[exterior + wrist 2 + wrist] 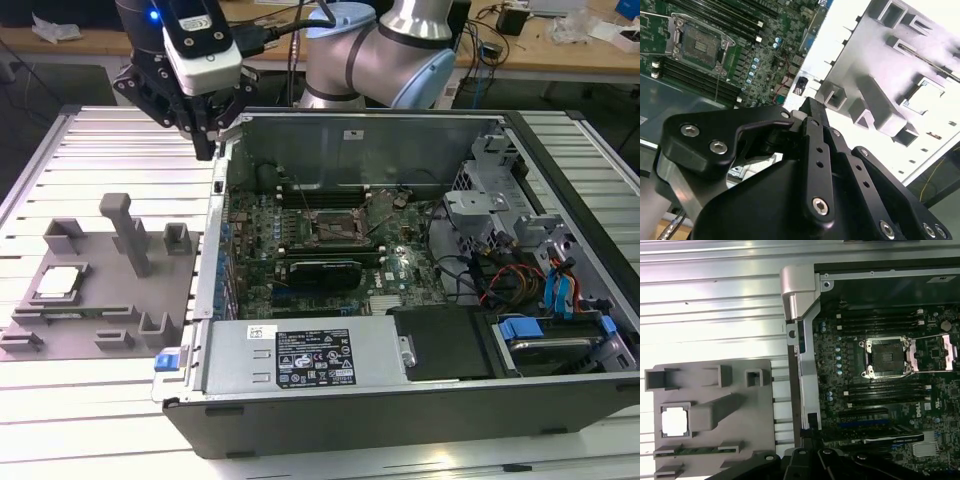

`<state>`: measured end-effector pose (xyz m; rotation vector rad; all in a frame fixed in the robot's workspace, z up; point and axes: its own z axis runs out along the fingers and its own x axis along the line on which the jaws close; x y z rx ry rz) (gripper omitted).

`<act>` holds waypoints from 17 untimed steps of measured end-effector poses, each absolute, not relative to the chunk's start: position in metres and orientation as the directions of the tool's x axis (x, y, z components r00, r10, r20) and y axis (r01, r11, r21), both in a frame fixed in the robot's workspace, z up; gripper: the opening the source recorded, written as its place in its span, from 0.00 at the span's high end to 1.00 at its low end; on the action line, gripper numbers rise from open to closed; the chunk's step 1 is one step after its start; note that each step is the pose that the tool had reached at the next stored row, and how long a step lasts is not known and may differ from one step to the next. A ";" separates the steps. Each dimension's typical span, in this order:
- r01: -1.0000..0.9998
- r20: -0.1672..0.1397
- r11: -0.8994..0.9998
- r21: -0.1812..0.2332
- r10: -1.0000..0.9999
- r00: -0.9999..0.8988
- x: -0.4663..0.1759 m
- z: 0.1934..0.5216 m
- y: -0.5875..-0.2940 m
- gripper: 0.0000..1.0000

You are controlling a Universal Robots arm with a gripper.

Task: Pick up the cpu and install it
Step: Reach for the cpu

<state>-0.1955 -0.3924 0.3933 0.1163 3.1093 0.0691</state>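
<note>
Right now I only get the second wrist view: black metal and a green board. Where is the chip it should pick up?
Observer: In the exterior view the cpu lies flat in a square pocket of the gray tray. The tray is outside the computer case, on the exterior view's left.
Operator: What else is inside that box?
Observer: At the case's end on the exterior view's right, blue cables lie past the board.
Operator: And the arm's body?
Observer: Its silver and pale-blue joint sits behind the case's far wall.
</note>
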 end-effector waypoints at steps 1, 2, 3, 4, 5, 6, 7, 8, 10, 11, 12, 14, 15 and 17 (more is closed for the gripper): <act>0.074 -0.028 0.996 0.045 0.075 -0.997 -0.198 0.393 -0.392 0.89; 0.074 -0.028 0.996 0.045 0.075 -0.997 -0.200 0.393 -0.392 0.89; 0.074 -0.028 0.996 0.045 0.075 -0.997 -0.202 0.393 -0.392 0.89; 0.074 -0.028 0.996 0.045 0.075 -0.997 -0.204 0.393 -0.391 0.89; 0.074 -0.028 0.996 0.045 0.075 -0.997 -0.205 0.393 -0.391 0.89; 0.074 -0.028 0.996 0.045 0.075 -0.997 -0.207 0.393 -0.391 0.89; 0.074 -0.029 0.996 0.045 0.075 -0.997 -0.209 0.393 -0.391 0.89; 0.074 -0.029 0.996 0.045 0.075 -0.997 -0.210 0.393 -0.390 0.89; 0.074 -0.029 0.996 0.046 0.075 -0.997 -0.214 0.393 -0.390 0.89; 0.074 -0.030 0.996 0.046 0.075 -0.997 -0.217 0.393 -0.390 0.89; 0.074 -0.030 0.996 0.046 0.075 -0.997 -0.219 0.393 -0.389 0.89; 0.074 -0.030 0.996 0.046 0.075 -0.997 -0.224 0.393 -0.389 0.89; 0.074 -0.030 0.996 0.046 0.075 -0.997 -0.226 0.393 -0.388 0.89; 0.074 -0.031 0.996 0.046 0.075 -0.997 -0.230 0.393 -0.388 0.89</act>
